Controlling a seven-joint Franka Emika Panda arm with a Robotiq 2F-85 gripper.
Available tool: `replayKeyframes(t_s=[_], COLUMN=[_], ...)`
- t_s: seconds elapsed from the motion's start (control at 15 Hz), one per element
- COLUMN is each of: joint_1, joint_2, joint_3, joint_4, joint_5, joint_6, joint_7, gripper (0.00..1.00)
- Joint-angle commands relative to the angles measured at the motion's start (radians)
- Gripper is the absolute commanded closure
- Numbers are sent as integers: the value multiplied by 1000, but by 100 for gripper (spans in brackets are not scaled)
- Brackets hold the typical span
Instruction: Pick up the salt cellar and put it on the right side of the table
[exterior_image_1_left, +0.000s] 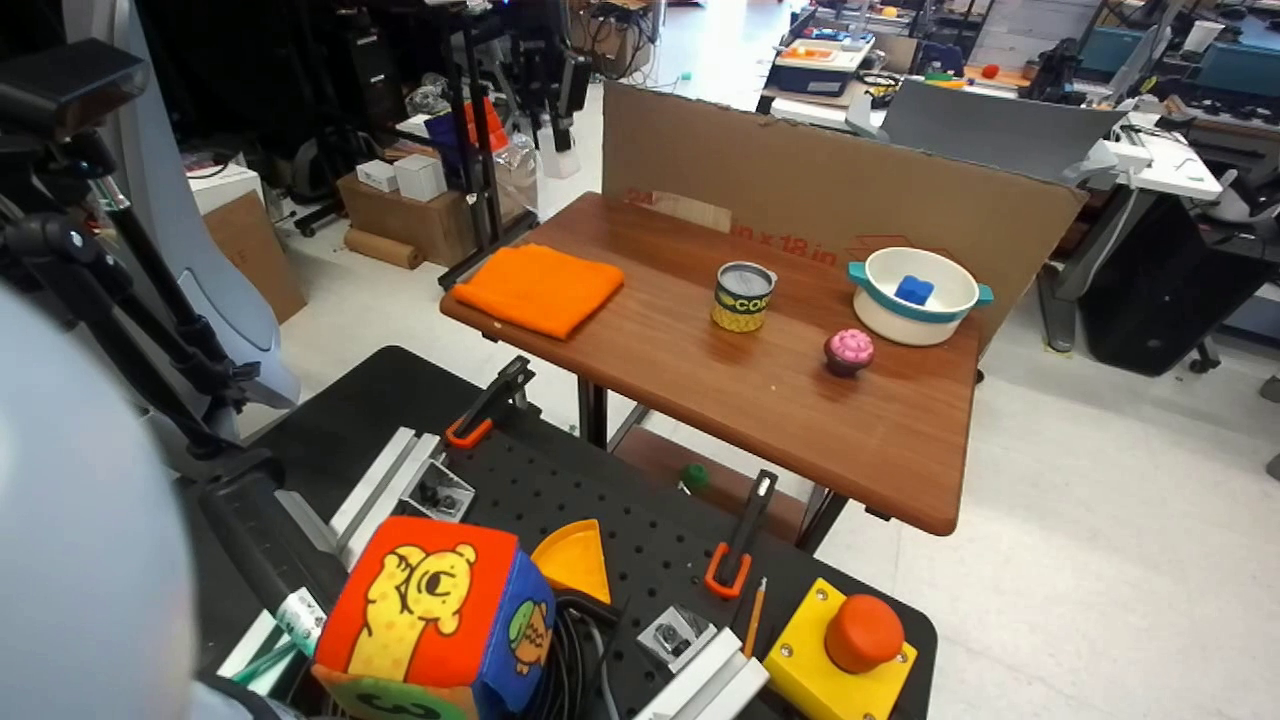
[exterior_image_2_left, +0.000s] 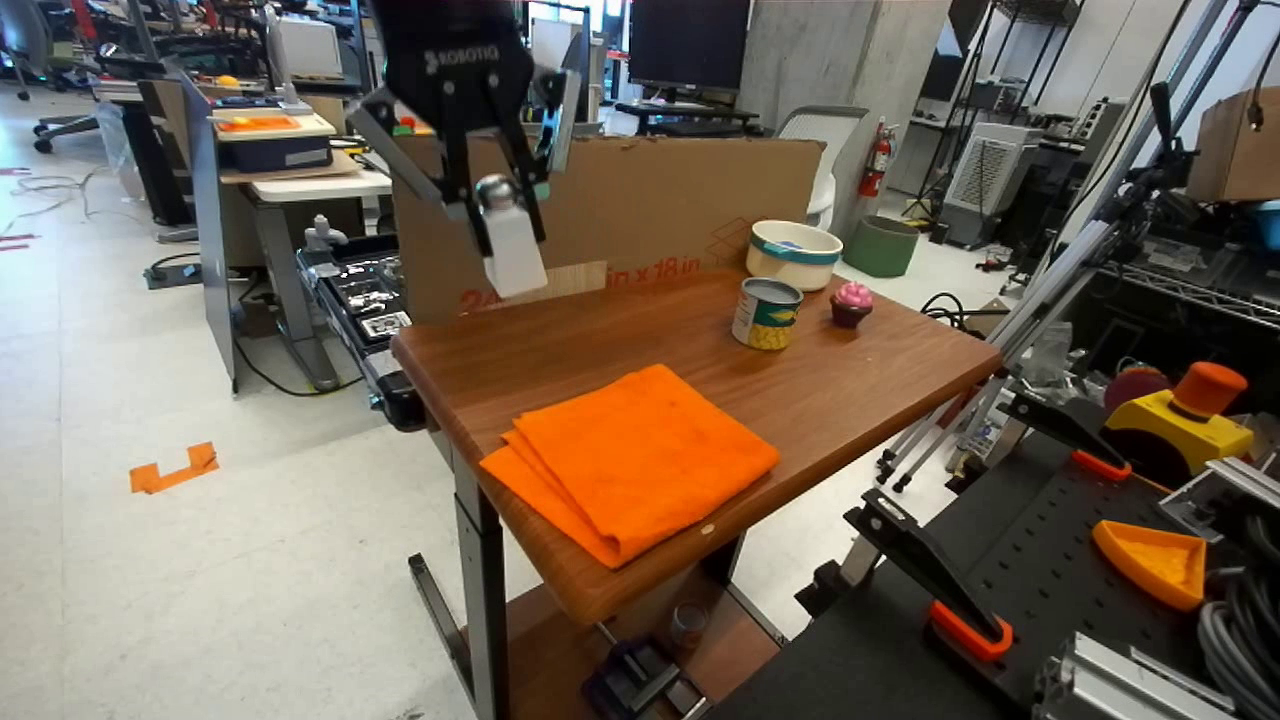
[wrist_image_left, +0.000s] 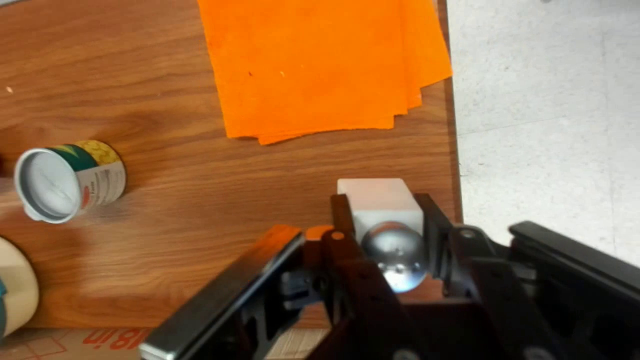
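salt cellar (exterior_image_2_left: 514, 246) — held between jaws

The table (exterior_image_1_left: 665, 345) shows smooth wood grain with a satin sheen. Along its back edge, the cardboard panel (exterior_image_1_left: 800, 170) is matt paperboard, its upper rim rough. By the left front corner, seen facing that panel, the folded cloth (exterior_image_1_left: 540, 288) looks matt and felt-like. Near the left edge, the gripper (wrist_image_left: 384, 210) pairs dull dark fingers with bars of metallic sheen; the salt cellar (wrist_image_left: 387, 230) has a smooth matt body and a mirror-bright, metal-looking cap. By the right back corner, the two-handled pot (exterior_image_1_left: 895, 324) looks smooth and slightly glossy. The corn can (exterior_image_1_left: 743, 298) wears a smooth printed label. Past the front edge, the toy cube (exterior_image_1_left: 430, 600) looks like soft cloth.
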Motion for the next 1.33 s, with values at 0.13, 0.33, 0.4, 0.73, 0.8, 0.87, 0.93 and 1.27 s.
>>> replayKeyframes(t_s=[0.13,0.33,0.4,0.73,0.8,0.87,0.93,1.27], joint_1=[-117,-212,-241,-411,-435,-453,-465,-467], joint_2=[-292,-363,-369,-334,-321,-311,-299,-256], joint_3=[24,-5,-22,-100,-106,-112,-114,-120], joint_4=[-187,-169,-150,-26,-10,-4,2,-38], joint_5=[122,175,158,193,209,218,223,209], joint_6=[-156,-199,-207,-313,-338,-341,-355,-271], joint_7=[-90,-155,-165,-245,-266,-267,-269,-227], gripper=[90,90,90,90,90,90,90,90])
